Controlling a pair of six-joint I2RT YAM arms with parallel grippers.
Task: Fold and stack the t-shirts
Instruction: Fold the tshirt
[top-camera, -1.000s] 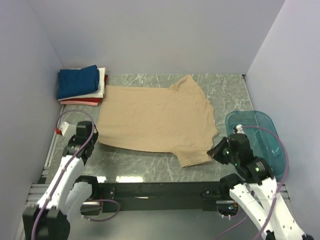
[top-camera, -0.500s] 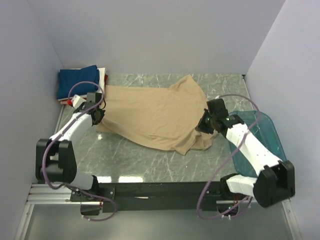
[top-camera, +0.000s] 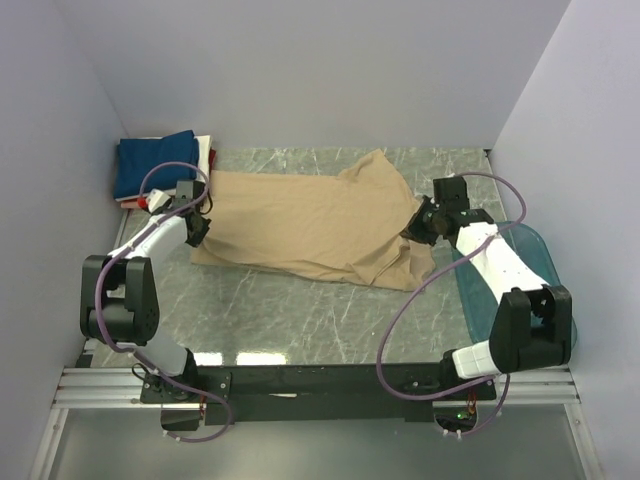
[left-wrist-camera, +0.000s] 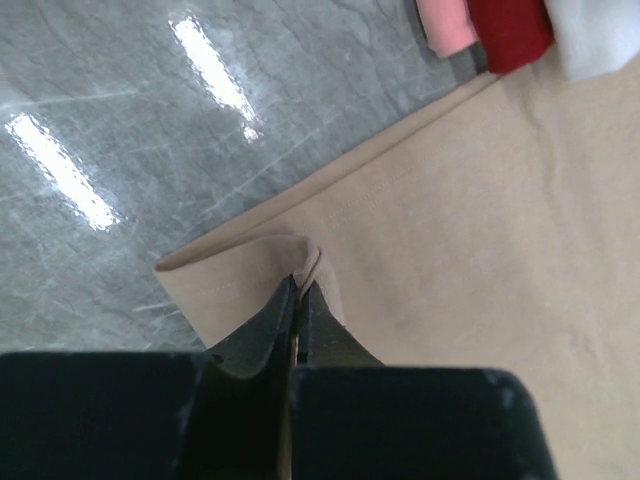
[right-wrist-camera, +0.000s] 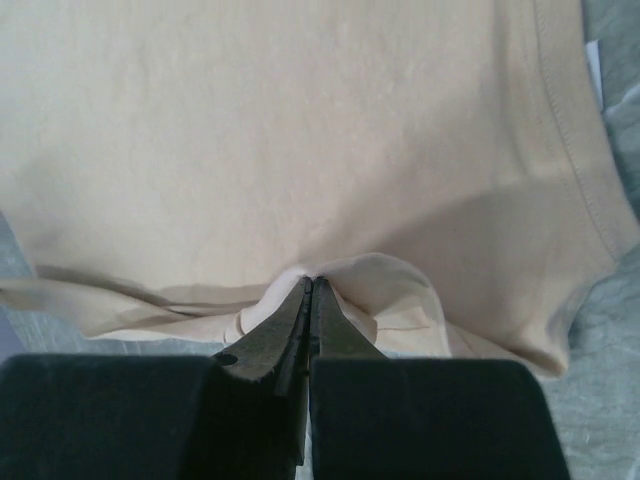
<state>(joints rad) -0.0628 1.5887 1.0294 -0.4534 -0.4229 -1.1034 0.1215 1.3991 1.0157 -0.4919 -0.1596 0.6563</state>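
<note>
You've got 1 tan shirt (top-camera: 300, 225) spread mid-frame, collar end toward the right. There's also 1 stack of folded shirts (top-camera: 165, 170) in the upper left corner, 4 by colour: navy on top, then white, red and pink. The pink shows best in the left wrist view, top right.

There are 2 arms. The left claw (top-camera: 198, 228) is pinched tight on the tan shirt's left corner, which is doubled over onto the cloth. The right claw (top-camera: 415, 225) is pinched tight on a raised fold at the shirt's right side, w/ wrinkles bunched under it.

The table (top-camera: 300, 320) is grey-green marble-look w/ glare streaks near the front. Pale walls (top-camera: 300, 70) close it in at the back, left and right.

There's 1 teal see-through tub (top-camera: 535, 250) at the right edge of the frame, partly behind the right arm. Purple cables (top-camera: 400, 330) loop off both arms.
</note>
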